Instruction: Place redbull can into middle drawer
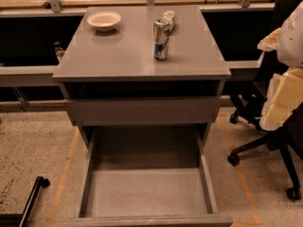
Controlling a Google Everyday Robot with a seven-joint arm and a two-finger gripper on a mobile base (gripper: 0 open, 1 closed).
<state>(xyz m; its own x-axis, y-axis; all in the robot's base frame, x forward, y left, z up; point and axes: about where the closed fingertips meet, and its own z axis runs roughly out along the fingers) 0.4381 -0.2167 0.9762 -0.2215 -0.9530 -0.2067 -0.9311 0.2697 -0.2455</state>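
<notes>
One redbull can (pixel 161 39); one other can (pixel 168 19); one bowl (pixel 103 21); one middle drawer (pixel 147 193); one pincer (pixel 279 109) at the right edge.

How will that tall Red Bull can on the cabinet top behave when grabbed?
The redbull can stands upright, tall and slim, so it probably tips easily if nudged. Its shiny metal skin may be slippery. The gripper is at the right edge.

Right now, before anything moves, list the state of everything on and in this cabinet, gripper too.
Redbull can: upright on the cabinet top.
Other can: lying on its side behind it.
Bowl: upright, looks empty.
Middle drawer: pulled open, nothing inside.
Upper drawer: pushed in.
Gripper: open, at the right edge.
</notes>
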